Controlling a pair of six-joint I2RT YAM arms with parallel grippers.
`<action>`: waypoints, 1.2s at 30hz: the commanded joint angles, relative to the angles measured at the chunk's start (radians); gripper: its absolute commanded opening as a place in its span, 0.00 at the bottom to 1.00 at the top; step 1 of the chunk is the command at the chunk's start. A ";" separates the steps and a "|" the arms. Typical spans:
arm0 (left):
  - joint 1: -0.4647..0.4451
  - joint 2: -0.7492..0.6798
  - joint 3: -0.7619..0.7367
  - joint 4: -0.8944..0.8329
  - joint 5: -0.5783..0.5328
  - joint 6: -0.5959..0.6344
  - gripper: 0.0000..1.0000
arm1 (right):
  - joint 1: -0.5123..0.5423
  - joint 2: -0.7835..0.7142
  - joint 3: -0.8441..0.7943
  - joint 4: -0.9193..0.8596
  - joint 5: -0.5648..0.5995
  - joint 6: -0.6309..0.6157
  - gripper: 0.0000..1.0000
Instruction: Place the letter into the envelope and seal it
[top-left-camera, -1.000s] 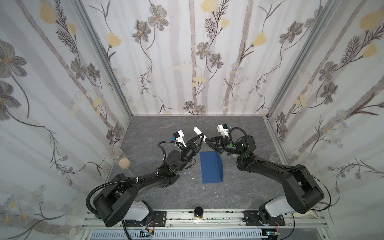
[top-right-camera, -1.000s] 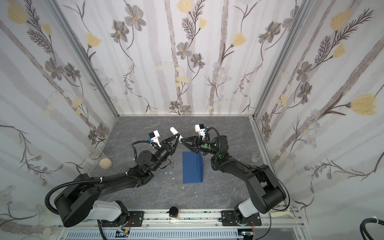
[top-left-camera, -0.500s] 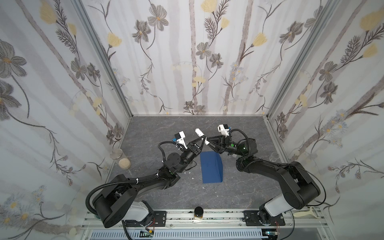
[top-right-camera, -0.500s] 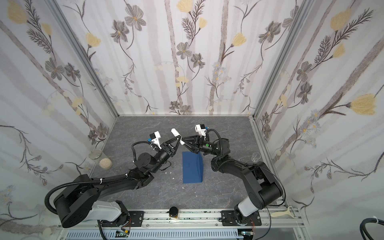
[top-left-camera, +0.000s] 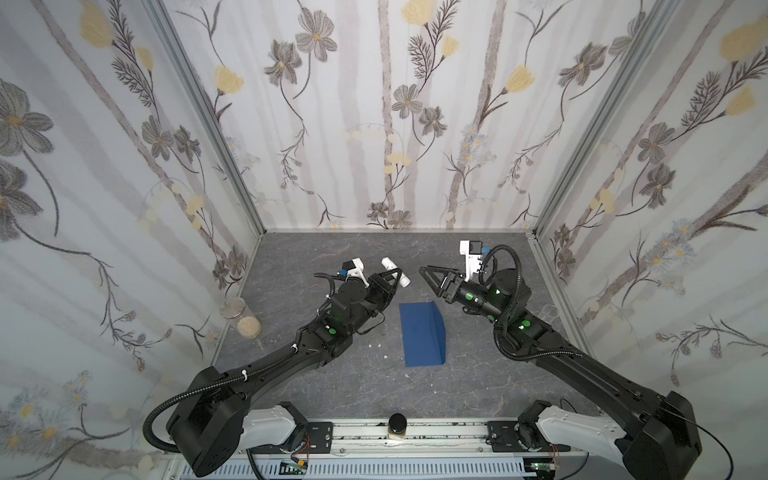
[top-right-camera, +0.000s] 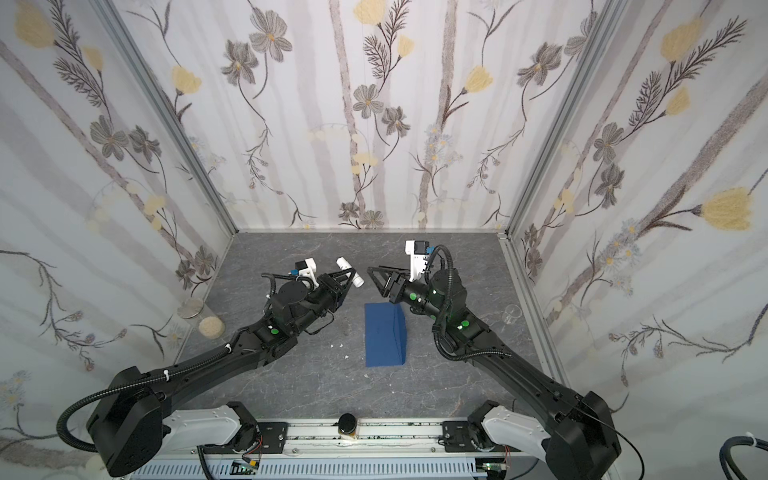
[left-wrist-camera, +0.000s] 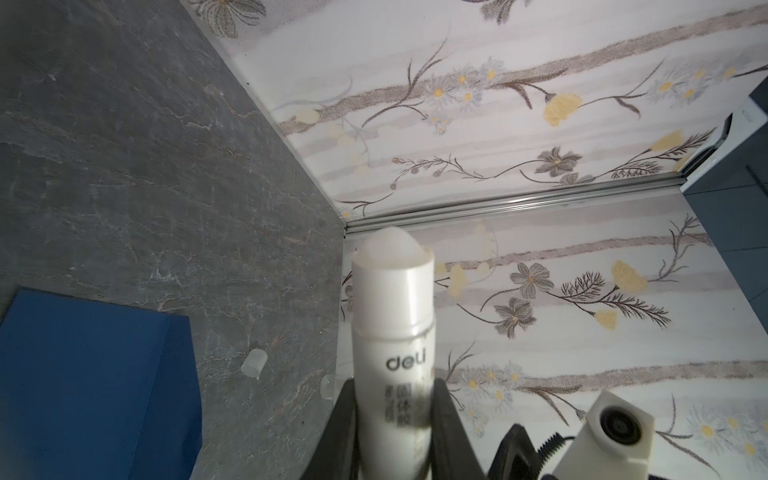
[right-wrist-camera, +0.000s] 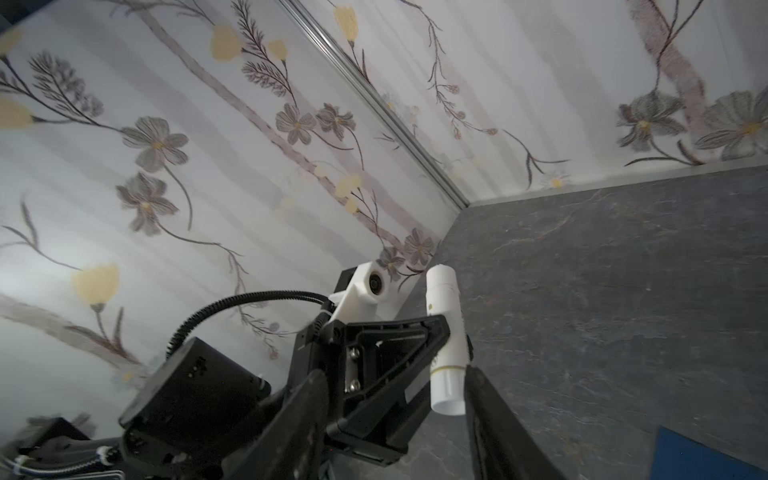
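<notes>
"Clamping what, the left end effector (top-left-camera: 397, 276)?" the desk asks.

"A white glue stick (left-wrist-camera: 392, 332), pinched round its lower barrel. The cap is off, the pale glue tip is bare, and the tube is held clear of the grey surface (top-left-camera: 332, 386)."

"And the right end effector (top-left-camera: 427, 277)?"

"Fingers spread apart with nothing between them, pointing at the glue stick from close by. Both top views show a gap between the two."

"Where is the envelope (top-left-camera: 422, 334)?"

"Lying flat on the surface between the two arms, nearer the front rail than either end effector and touched by neither. It is dark blue, with a darker folded strip along the side nearer the right arm. A small clear cap (left-wrist-camera: 253, 363) lies on the surface near one corner."
</notes>
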 joint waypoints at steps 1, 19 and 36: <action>0.024 0.014 0.038 -0.102 0.094 -0.054 0.00 | 0.077 -0.012 0.014 -0.266 0.352 -0.364 0.58; 0.053 0.113 0.142 -0.155 0.343 -0.124 0.00 | 0.266 0.111 0.069 -0.244 0.568 -0.655 0.59; 0.054 0.092 0.143 -0.154 0.356 -0.122 0.00 | 0.266 0.151 0.122 -0.239 0.531 -0.676 0.29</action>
